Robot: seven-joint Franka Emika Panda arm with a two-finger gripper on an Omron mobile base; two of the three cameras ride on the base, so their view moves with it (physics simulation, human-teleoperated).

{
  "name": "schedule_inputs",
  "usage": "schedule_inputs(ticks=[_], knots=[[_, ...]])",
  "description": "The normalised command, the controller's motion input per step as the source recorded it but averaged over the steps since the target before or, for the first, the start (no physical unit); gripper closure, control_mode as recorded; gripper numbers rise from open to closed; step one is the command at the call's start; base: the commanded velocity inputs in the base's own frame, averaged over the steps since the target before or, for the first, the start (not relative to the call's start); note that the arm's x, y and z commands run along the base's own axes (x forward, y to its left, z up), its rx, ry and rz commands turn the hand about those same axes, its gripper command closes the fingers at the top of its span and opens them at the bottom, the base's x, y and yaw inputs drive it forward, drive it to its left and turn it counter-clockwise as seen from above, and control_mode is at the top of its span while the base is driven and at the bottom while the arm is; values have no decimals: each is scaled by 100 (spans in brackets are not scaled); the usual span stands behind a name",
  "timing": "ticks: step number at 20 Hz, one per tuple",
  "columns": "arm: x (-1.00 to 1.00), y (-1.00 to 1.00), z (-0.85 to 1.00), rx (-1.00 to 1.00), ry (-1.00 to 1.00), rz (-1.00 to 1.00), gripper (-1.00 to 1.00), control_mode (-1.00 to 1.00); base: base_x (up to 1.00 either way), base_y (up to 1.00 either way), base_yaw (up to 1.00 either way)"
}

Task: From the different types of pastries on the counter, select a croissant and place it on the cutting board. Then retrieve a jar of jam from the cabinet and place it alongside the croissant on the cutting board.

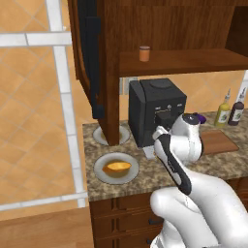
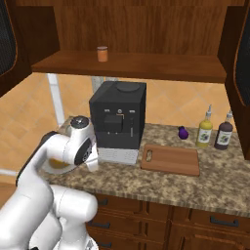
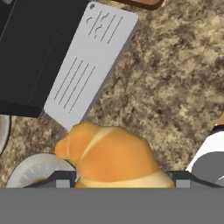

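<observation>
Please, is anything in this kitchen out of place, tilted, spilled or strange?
Nothing is spilled or broken. The only unusual thing: the croissant sits right at the claw, above the counter rather than on a plate. The jar of jam stands upright on the cabinet shelf, and the cutting board lies flat and bare.

I find no words, numbers or brand marks to read here; the bottles, the jar and the coffee machine show no legible lettering.

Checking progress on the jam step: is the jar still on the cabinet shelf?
Yes, the jar of jam stands upright on the cabinet shelf, above the coffee machine.
</observation>
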Motion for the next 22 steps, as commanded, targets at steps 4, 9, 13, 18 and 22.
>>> schedule_inputs(ticks=[4,9,13,18,22], knots=[[-8,-100,24,0,-1,-2,100,-100,0,0,0],[20,-100,46,0,-1,0,100,-100,0,0,0],[38,-100,29,0,0,0,100,-100,0,0,0],[62,-87,1,0,5,0,100,-100,0,0,0],[86,-84,-1,0,1,0,100,-100,0,0,0]])
